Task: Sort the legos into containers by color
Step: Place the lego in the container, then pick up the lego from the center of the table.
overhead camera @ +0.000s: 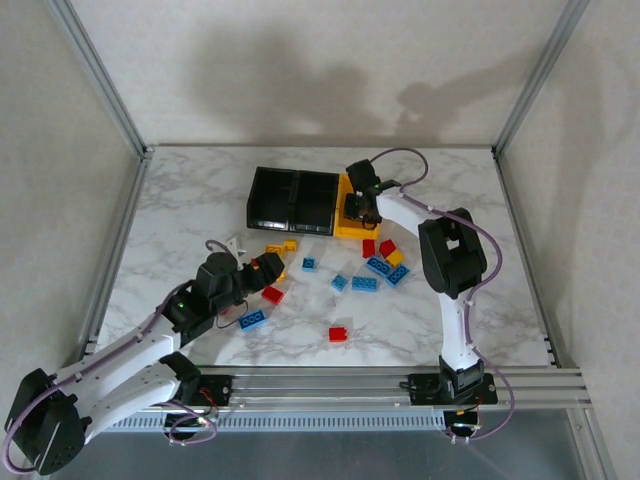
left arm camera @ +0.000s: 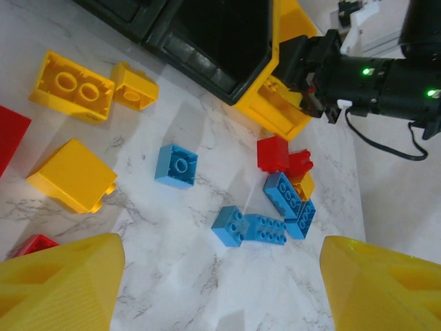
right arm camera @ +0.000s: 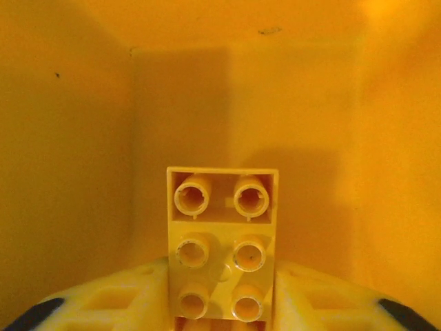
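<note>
Your right pincer [overhead camera: 358,208] is down inside the yellow bin [overhead camera: 343,231], at the right end of the row of containers in the upper middle of the overhead view. The two black bins [overhead camera: 276,198] stand just left of it. On the right wrist view a yellow brick [right arm camera: 222,234] lies studs toward the camera, low in the frame. It sits between the fingers [right arm camera: 103,307] and flush against both. You cannot tell whether the pincer is clamping it or only flanking it.

Your left pincer [overhead camera: 262,268] hovers over the worktop [overhead camera: 190,200], left of centre in the overhead view. It is spread wide and holds nothing. On its own wrist view the yellow fingertips [left arm camera: 62,283] fill the two bottom corners.

Loose legos lie on the marble beyond them:
- a single blue brick [left arm camera: 176,165] left of centre
- a blue cluster [left arm camera: 258,227] lower middle
- a red brick [left arm camera: 279,153] just above that cluster
- yellow bricks [left arm camera: 72,86] at upper left
</note>
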`<action>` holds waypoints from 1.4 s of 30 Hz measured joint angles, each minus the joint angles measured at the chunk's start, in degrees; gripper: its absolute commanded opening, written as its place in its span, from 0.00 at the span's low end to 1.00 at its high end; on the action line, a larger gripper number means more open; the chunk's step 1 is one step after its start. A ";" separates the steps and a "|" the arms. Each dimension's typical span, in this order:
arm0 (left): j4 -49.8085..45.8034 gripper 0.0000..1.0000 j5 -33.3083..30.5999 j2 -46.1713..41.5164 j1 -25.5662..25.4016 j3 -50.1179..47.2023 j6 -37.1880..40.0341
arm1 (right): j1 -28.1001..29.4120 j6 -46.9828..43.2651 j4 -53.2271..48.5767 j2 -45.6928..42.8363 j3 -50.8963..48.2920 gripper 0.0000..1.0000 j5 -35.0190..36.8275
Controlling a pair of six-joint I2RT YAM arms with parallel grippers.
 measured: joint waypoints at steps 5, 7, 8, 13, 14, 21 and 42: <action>0.00 0.76 -0.26 0.02 -0.02 0.52 -0.02 | 0.00 -0.76 -0.13 -0.11 0.28 0.52 -0.22; 0.02 0.76 -0.42 0.02 -0.11 0.52 -0.17 | 0.00 -0.81 -0.28 -0.57 0.22 0.52 -0.07; 0.00 0.76 -0.46 0.02 -0.17 0.52 -0.22 | 0.00 -0.81 -0.46 -1.16 0.07 0.53 -0.09; 0.04 0.77 -0.79 0.02 -0.37 0.52 -0.20 | 0.24 -0.83 -0.46 -9.27 -3.52 0.56 -0.22; 0.11 0.77 -0.85 0.02 -0.37 0.52 -0.20 | 0.42 -0.83 -0.28 -11.82 -4.70 0.56 -0.15; 0.00 0.77 -0.90 2.58 -0.42 0.96 0.81 | 1.18 -0.79 1.86 -30.80 -18.56 0.58 0.26; 2.73 0.75 0.00 15.56 -6.51 6.95 3.58 | -3.28 1.16 3.41 -38.29 -41.11 0.67 4.04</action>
